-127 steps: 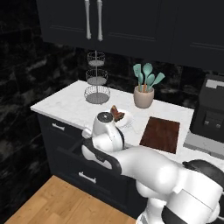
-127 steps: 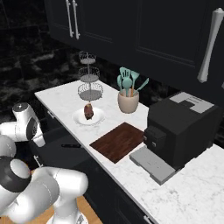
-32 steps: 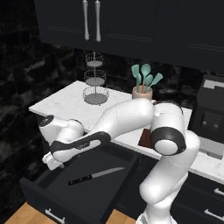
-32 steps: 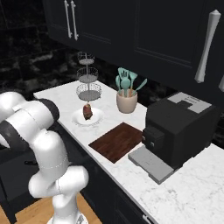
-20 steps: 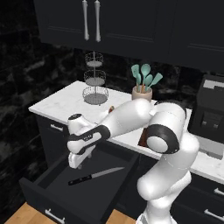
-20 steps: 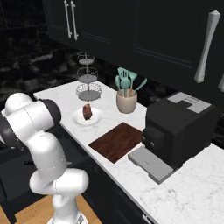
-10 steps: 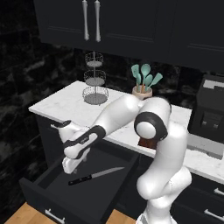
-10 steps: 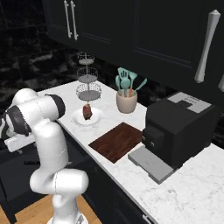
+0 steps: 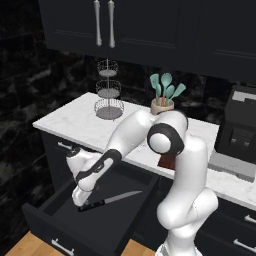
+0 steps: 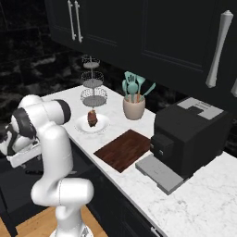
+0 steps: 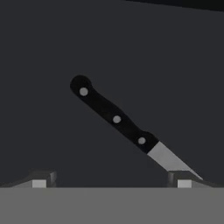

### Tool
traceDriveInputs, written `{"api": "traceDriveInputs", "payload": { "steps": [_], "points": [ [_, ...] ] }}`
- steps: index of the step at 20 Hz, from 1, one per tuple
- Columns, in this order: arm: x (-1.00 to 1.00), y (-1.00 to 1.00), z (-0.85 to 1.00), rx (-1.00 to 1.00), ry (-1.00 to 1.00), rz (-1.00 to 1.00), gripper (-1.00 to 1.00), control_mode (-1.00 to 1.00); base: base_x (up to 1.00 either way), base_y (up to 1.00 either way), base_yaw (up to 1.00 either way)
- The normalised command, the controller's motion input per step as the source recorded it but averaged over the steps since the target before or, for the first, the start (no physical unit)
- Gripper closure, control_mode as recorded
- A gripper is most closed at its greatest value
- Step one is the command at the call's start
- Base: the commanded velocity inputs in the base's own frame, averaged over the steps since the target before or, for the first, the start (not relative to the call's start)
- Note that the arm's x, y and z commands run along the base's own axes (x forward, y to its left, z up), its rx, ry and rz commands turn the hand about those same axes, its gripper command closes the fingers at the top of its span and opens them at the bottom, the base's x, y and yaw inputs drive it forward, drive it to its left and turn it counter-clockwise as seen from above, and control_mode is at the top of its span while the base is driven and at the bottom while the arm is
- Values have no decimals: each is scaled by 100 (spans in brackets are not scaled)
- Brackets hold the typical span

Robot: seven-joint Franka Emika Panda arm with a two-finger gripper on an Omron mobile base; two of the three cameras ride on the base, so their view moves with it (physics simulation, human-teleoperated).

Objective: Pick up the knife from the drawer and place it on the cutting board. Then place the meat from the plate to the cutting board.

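- Tool (image 11: 112, 180), tips spread wide apart, hangs over the knife (image 11: 127, 128).
- Knife: slim riveted black handle, grey pointed blade, flat on the dark floor of the open drawer (image 9: 60, 227).
- Streaky meat (image 10: 92, 117) on the round white plate (image 10: 102, 125).

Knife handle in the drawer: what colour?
Black, with three pale rivets; the knife shows best in the hand view.

No writing, label, brand, number or sign can be read anywhere — not on the cabinets, the worktop things or the black appliance at the right.
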Motion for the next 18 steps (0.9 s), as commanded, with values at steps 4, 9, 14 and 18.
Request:
{"api": "traceDriveInputs", "payload": {
  "steps": [4, 9, 14, 18],
  "points": [
    [0, 0, -28, 0, -1, 10, -100, -100, 0, 0, 0],
    [6, -22, -40, 0, 0, 9, -100, -100, 0, 0, 0],
    [1, -23, -30, 0, -1, 10, -100, -100, 0, 0, 0],
    [0, -6, -17, 0, -1, 6, -100, -100, 0, 0, 0]
  ]
}}
